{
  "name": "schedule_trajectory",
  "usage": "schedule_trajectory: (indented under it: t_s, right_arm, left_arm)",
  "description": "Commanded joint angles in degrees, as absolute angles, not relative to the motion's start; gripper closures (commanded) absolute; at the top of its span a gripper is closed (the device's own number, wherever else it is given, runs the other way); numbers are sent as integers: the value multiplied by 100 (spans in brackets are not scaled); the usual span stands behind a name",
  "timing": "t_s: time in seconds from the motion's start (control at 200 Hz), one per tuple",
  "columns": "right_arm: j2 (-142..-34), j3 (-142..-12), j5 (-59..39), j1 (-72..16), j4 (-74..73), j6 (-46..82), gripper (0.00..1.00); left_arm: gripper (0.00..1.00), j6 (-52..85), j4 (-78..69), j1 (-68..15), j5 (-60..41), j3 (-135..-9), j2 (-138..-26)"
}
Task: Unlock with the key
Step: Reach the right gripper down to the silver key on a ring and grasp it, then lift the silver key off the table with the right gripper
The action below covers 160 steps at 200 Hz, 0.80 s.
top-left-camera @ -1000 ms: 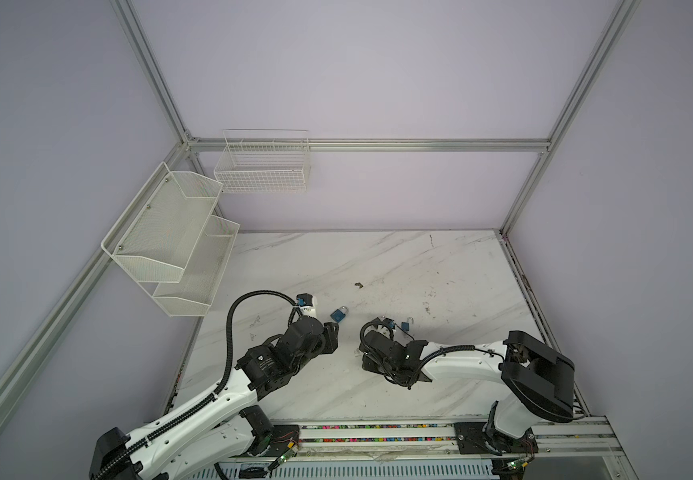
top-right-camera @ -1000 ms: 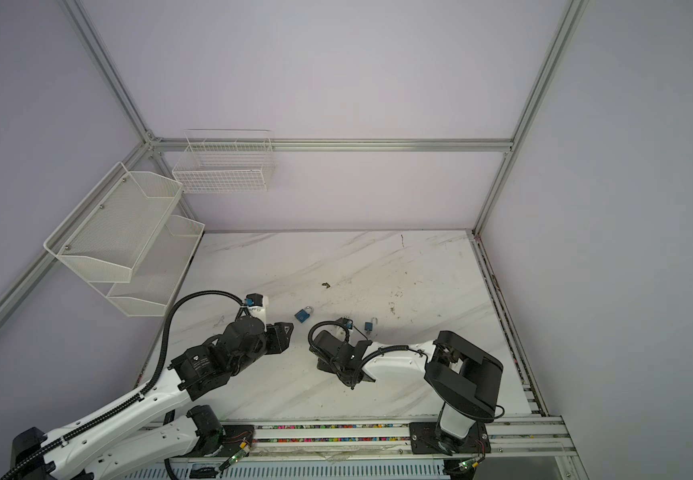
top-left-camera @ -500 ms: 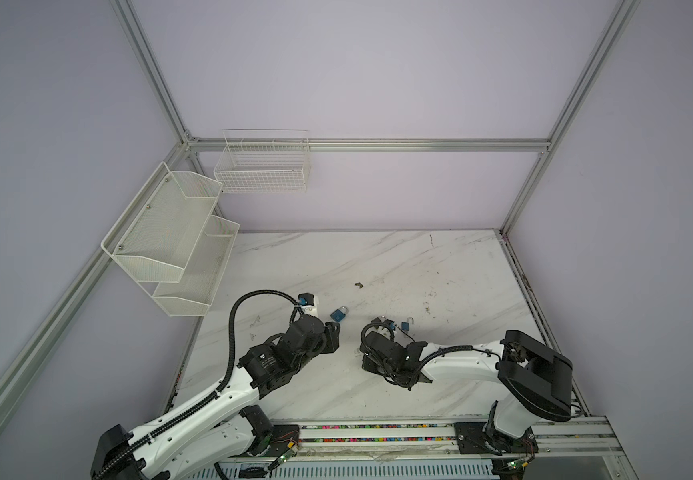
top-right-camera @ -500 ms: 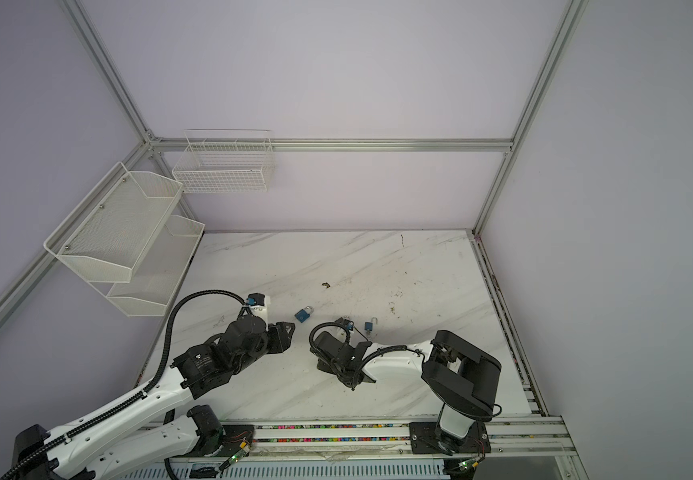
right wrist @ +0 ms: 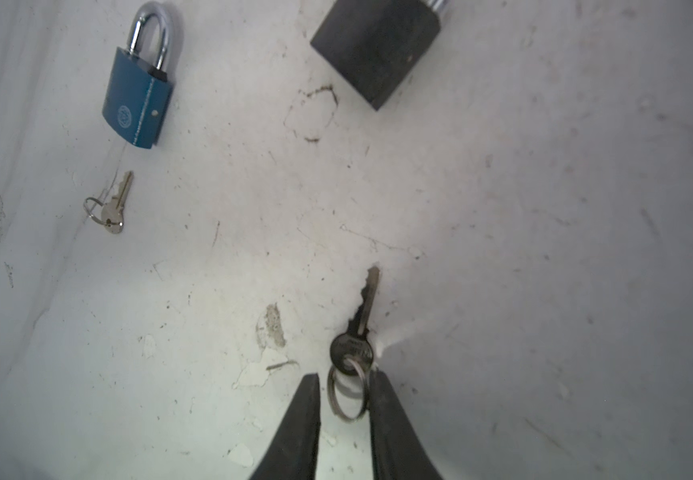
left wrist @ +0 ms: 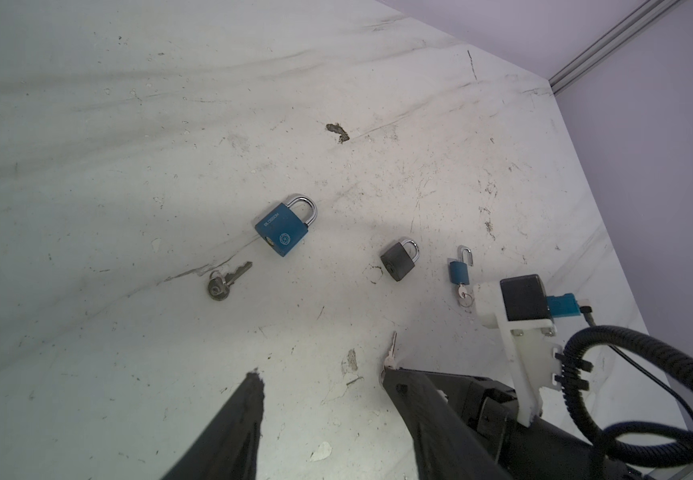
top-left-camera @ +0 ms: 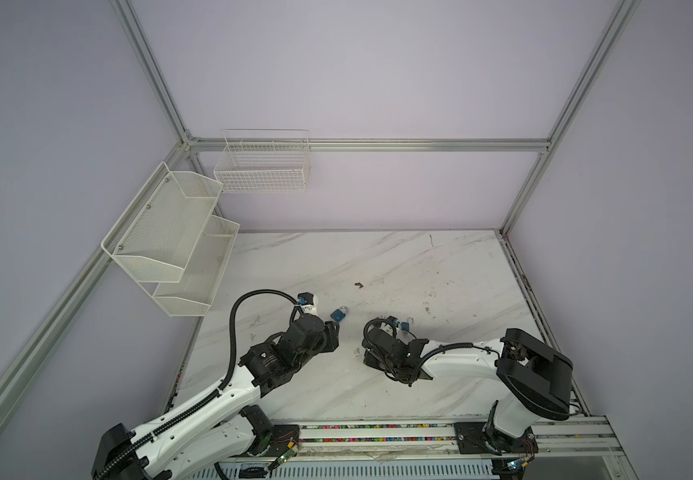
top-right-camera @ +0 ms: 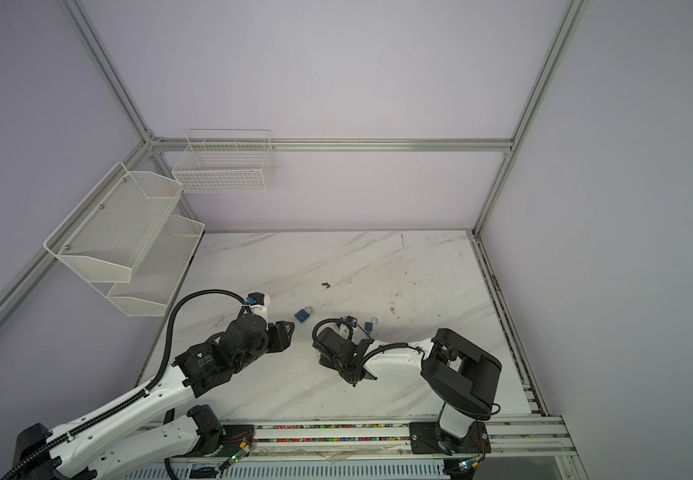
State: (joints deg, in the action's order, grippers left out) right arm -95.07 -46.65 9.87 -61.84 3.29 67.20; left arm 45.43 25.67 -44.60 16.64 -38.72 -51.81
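- Right wrist view showed a small silver metal key (right wrist: 362, 320) lying on the white marble tabletop (right wrist: 544, 249), just ahead of the right gripper (right wrist: 347, 399).
- Its long axis ran straight away from that gripper, with the blade tip aimed at the black square padlock (right wrist: 374, 54), which lay well apart from it.
- Its wire split ring (right wrist: 347, 392) sat between the two dark fingers (right wrist: 307, 415). One finger touched the ring and a thin gap showed at the other, so whether the ring was clamped could not be told.
- A blue padlock with a steel shackle (right wrist: 139, 97) lay off to one side, and a second ringed key (right wrist: 110, 205) near it pointed its blade at the padlock's body.
- The left gripper (left wrist: 322, 376) stood spread, with nothing between its fingers.
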Motion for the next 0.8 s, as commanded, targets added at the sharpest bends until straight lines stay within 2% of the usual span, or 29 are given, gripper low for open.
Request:
schedule_trajectory:
  t_s: [0.0,0.48,0.795]
  right_arm:
    - [-9640,-4781,1134,-6153,337,6724,76]
    - [-9746,-4913,1119,-6152,330,6594,82]
    - [-9800,-4973,1112,-6139,371,6527,92]
  left_arm:
    - [43,4562,2298,-4414,1608,-3716,-5212]
    - [43,4548,2241,-4342,1503,-3771,-5335]
    - [43,4559,2245,-4302,1466,-3762,-5310]
